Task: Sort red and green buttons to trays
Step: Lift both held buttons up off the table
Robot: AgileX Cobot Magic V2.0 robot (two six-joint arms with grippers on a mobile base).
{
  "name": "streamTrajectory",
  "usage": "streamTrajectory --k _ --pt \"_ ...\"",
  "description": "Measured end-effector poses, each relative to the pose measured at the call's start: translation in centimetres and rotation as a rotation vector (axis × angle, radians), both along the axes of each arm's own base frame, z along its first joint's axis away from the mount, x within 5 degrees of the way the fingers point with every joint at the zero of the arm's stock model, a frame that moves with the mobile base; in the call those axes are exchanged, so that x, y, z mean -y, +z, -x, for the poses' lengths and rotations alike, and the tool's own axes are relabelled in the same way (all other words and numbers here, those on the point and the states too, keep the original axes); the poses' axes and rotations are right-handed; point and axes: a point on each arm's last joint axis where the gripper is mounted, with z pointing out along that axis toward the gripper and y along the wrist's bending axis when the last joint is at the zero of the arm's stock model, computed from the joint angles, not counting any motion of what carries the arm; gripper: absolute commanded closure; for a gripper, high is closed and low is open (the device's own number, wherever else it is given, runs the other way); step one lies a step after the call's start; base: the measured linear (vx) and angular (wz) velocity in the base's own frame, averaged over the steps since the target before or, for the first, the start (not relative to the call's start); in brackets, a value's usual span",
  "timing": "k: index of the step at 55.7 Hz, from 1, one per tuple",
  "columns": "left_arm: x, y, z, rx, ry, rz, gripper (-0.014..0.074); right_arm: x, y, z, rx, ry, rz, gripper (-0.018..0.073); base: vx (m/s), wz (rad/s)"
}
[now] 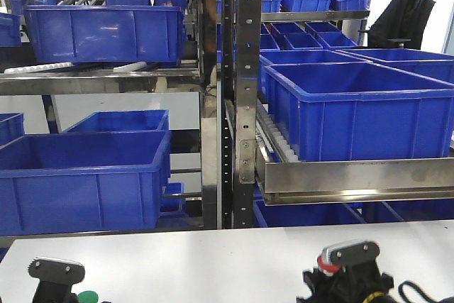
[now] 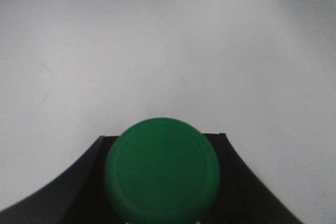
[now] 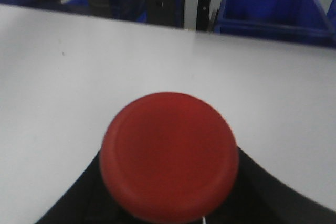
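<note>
In the wrist views, left jaws grip the green button (image 2: 161,174), right jaws the red button (image 3: 169,156), mere slivers frontally.

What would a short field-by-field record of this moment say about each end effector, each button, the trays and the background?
left end effector: at the near edge of the table, appears closed on the green button
right end effector: appears closed on the red button
green button: cap faces the left wrist camera
red button: cap faces the right wrist camera
trays: none in any view
background: blue crates on metal shelves behind the table
</note>
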Motion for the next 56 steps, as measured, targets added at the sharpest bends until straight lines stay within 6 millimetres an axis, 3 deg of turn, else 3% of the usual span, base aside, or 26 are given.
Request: streamTrajectory --k 9,20,28,38,47,56 --pt "0.0 2.4 0.1 0.063 -0.001 0.02 0.0602 -0.1 5.0 0.6 0.066 0.02 0.023 0.0573 0.0 0.0" --pt "-0.3 8.2 1.2 0.199 -0.006 0.066 0.0602 -2.2 10.7 3.2 0.126 0.107 0.065 0.0571 0.0 0.0" --pt "-0.8 13.5 3.3 0.34 -0.011 0.111 0.0601 -4.5 14.4 5.6 0.19 0.166 0.024 0.0571 0.0 0.0" --pt "-1.8 19.8 7.6 0.436 -0.033 0.155 0.06 -7.1 18.2 8.3 0.184 0.217 -0.053 0.057 0.0 0.0" --pt "-2.3 24.7 10.4 0.467 -0.061 0.173 0.0599 -9.0 21.6 8.4 0.207 0.261 -0.06 0.0568 0.0 0.0" --pt "-2.4 27.9 11.0 0.542 -0.068 0.189 0.0599 -9.2 24.1 8.1 0.231 0.257 -0.068 0.0568 0.0 0.0"
